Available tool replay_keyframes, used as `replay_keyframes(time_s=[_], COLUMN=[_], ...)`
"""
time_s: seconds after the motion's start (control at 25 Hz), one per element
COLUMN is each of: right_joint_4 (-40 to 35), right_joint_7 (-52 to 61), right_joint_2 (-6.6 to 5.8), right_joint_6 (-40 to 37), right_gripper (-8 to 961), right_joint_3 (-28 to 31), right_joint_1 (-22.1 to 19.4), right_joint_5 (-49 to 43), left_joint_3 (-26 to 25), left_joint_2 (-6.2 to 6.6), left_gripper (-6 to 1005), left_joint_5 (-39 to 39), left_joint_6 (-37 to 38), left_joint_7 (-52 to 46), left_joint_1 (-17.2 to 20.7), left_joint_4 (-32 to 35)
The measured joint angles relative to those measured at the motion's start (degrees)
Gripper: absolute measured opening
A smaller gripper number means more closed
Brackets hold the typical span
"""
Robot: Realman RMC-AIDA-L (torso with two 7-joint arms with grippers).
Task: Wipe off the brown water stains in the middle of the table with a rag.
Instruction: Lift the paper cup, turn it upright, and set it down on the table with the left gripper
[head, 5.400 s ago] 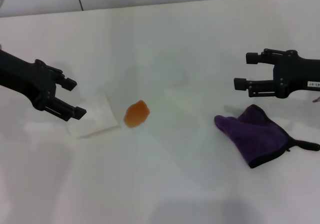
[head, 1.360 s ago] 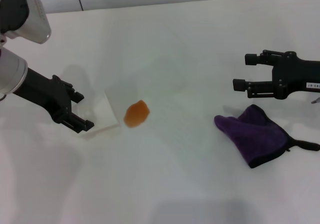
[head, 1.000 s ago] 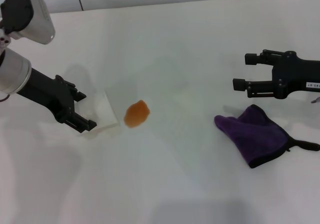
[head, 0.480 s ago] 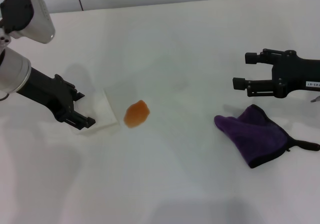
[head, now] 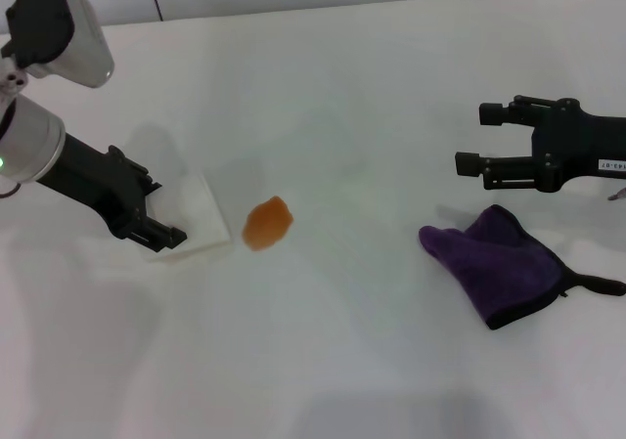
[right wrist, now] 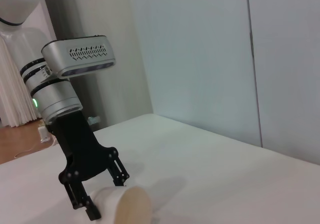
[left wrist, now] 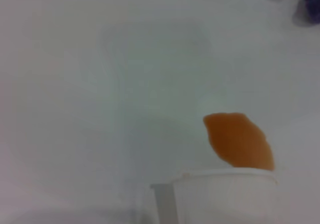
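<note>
A white table (head: 333,97) fills the head view, with the robot's two black grippers reaching in from either side.

On the left side, the left gripper (head: 156,214) is lowered around a white paper cup (head: 191,219) that lies on its side on the table. Its fingers sit one on each side of the cup, close against its wall, but whether they actually press on it cannot be told. In the right wrist view the same gripper (right wrist: 102,191) is seen from across the table, its fingers straddling the toppled cup (right wrist: 125,204), whose open mouth faces that camera.

Just to the right of the cup, near the middle of the table, lies the brown water stain (head: 267,223), a small orange-brown oval blotch. It is close to the cup's mouth but apart from the left gripper's fingers. In the left wrist view the stain (left wrist: 239,140) shows just past the cup's rim (left wrist: 225,196).

Farther right, well apart from the stain, the dark purple rag (head: 501,264) lies crumpled flat on the table, its thin black loop trailing toward the right edge.

The right gripper (head: 484,138) hovers behind the rag, on the far side of it, not touching it. Its two fingers are spread wide and point left toward the table's middle, holding nothing.
</note>
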Motion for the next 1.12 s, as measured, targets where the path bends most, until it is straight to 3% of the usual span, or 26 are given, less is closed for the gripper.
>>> replay_keyframes(time_s=[0.68,1.12], right_joint_4=[-0.4,-0.2], right_joint_7=[0.0,0.0], right_joint_2=[-0.02,-0.08], right_joint_6=[0.1,0.2], right_gripper=[860,860], right_joint_3=[0.0,0.3], right_joint_1=[0.0,0.0], right_joint_5=[0.0,0.0], left_joint_3=[-0.1,-0.1], left_joint_2=[-0.17,-0.45], left_gripper=[678,678], left_joint_5=[-5.7,-16.1], left_joint_6=[-0.2,-3.0], left_joint_7=[0.9,3.2], left_joint_1=[-0.5,2.6], left_joint_4=[-1.9,-1.7])
